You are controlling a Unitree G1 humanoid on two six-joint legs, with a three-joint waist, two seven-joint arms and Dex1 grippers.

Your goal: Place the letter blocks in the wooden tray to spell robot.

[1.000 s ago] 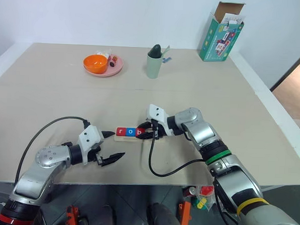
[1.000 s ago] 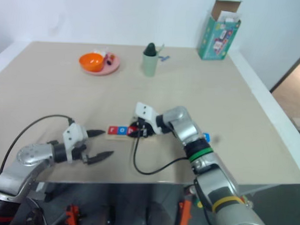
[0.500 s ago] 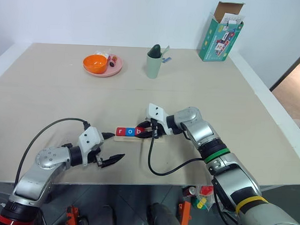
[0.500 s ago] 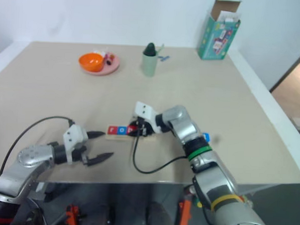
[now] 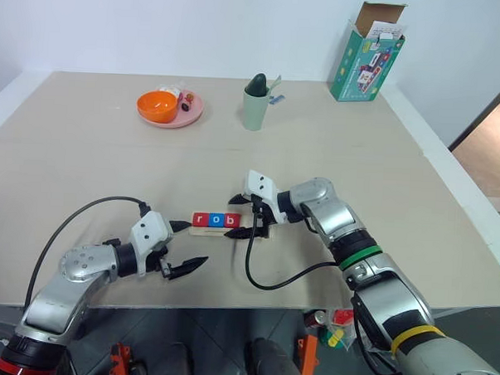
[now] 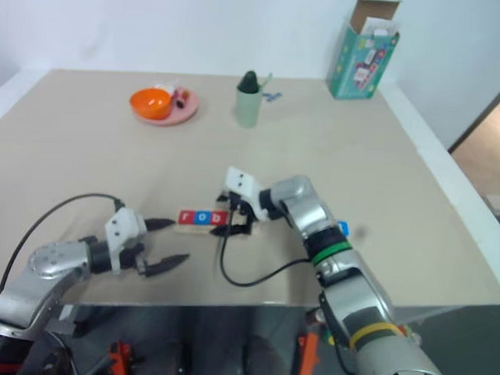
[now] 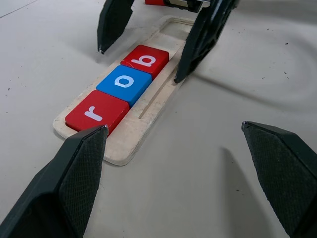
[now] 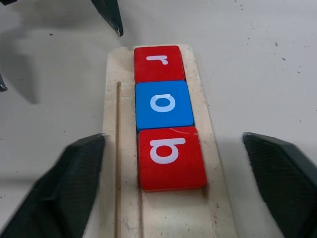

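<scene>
The wooden tray [image 7: 149,113] lies in front of me with three letter blocks in its groove: red r [image 8: 158,63], blue o [image 8: 163,104] and red b [image 8: 171,157], side by side. My right gripper [image 5: 230,217] is open, one finger on each side of the b block and clear of it. My left gripper [image 5: 194,243] is open and holds nothing, just short of the tray's r end. Another blue letter block [image 6: 343,230] lies on the table beside my right forearm.
At the far side stand a pink plate [image 5: 195,114] with an orange bowl [image 5: 157,106], a green cup [image 5: 255,107] and a teal carton [image 5: 368,58]. A black cable [image 5: 271,280] loops on the table under my right arm, near the front edge.
My right gripper has opened and let go of the red b block, which now lies in the tray next to the o. The left arm has not moved.
</scene>
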